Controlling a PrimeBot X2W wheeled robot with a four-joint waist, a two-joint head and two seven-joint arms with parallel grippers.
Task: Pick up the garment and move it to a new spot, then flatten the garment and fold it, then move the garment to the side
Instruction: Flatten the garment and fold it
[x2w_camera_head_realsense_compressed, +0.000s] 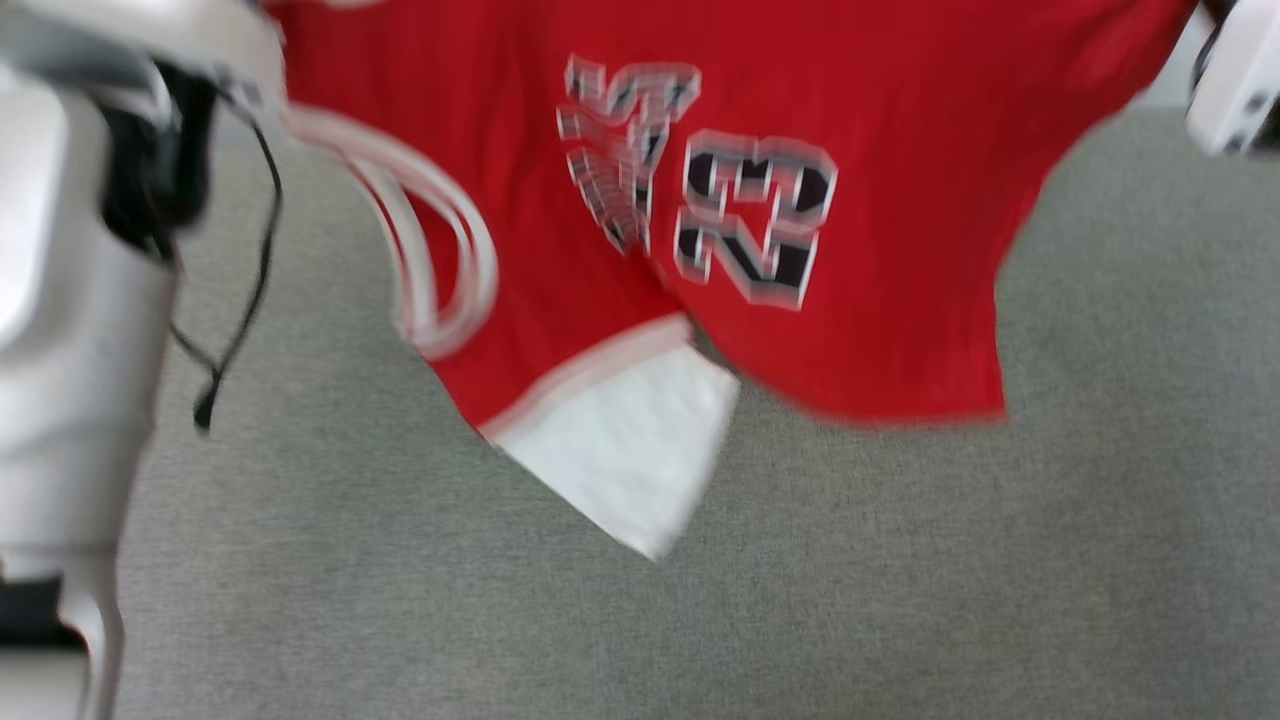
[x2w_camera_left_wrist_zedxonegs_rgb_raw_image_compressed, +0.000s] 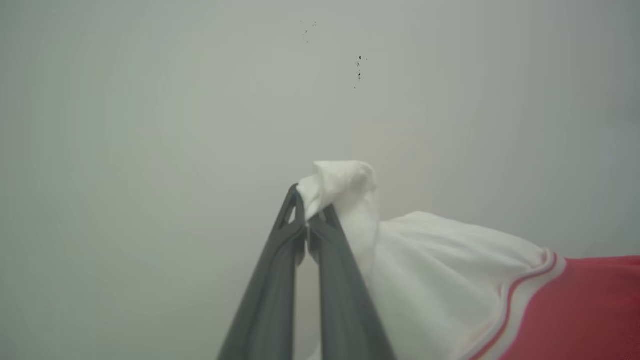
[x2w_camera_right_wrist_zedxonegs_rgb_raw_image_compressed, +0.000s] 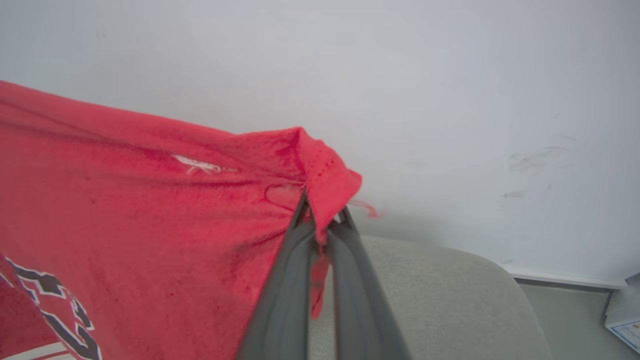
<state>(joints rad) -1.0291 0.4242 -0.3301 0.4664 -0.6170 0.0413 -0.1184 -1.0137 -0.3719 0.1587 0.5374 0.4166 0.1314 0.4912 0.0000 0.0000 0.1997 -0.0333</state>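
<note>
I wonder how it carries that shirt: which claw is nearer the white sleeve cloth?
Left. The left gripper is pinched shut right on the white sleeve; the right gripper pinches a red corner of the shirt instead.

Wrist views: left tool (x2w_camera_left_wrist_zedxonegs_rgb_raw_image_compressed: 307, 212) has its two dark fingers pressed together at the tips, pinching a white fold of the garment (x2w_camera_left_wrist_zedxonegs_rgb_raw_image_compressed: 450, 280). Right tool (x2w_camera_right_wrist_zedxonegs_rgb_raw_image_compressed: 322, 222) is likewise closed, nipping a red hem corner. Head view, blurred: pale left forearm (x2w_camera_head_realsense_compressed: 70, 350) runs up the left edge; right wrist housing (x2w_camera_head_realsense_compressed: 1235, 85) sits at the top right corner, well apart.
</note>
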